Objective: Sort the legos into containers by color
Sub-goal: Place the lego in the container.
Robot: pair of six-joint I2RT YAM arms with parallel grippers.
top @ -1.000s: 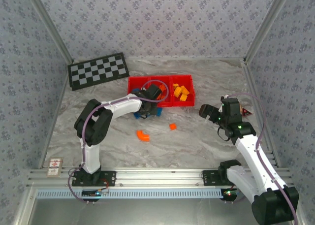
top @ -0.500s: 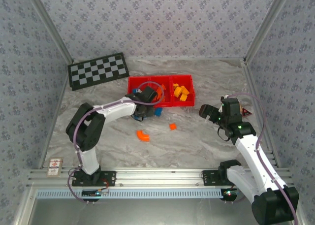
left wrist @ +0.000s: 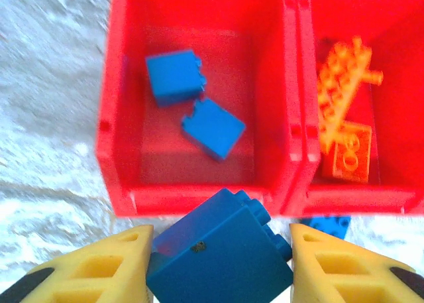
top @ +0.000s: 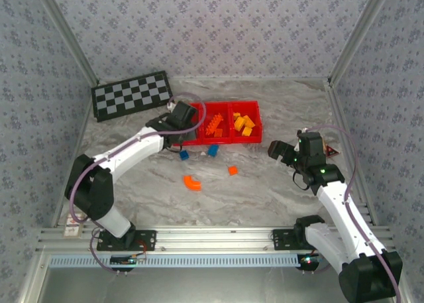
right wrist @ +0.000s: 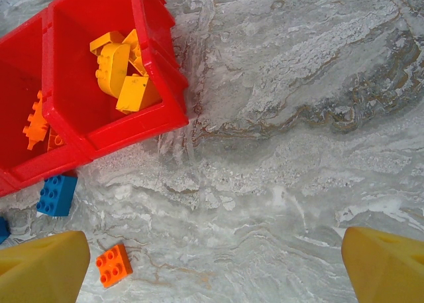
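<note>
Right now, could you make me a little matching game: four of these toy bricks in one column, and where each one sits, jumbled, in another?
Things:
1. big blue brick
2. yellow bricks
3. curved orange piece
4. pair of blue bricks

Places:
A. loose on the table
B. inside the left red bin
C. gripped by the left gripper
D. inside the right red bin

Pairs: 1-C, 2-D, 3-A, 4-B
</note>
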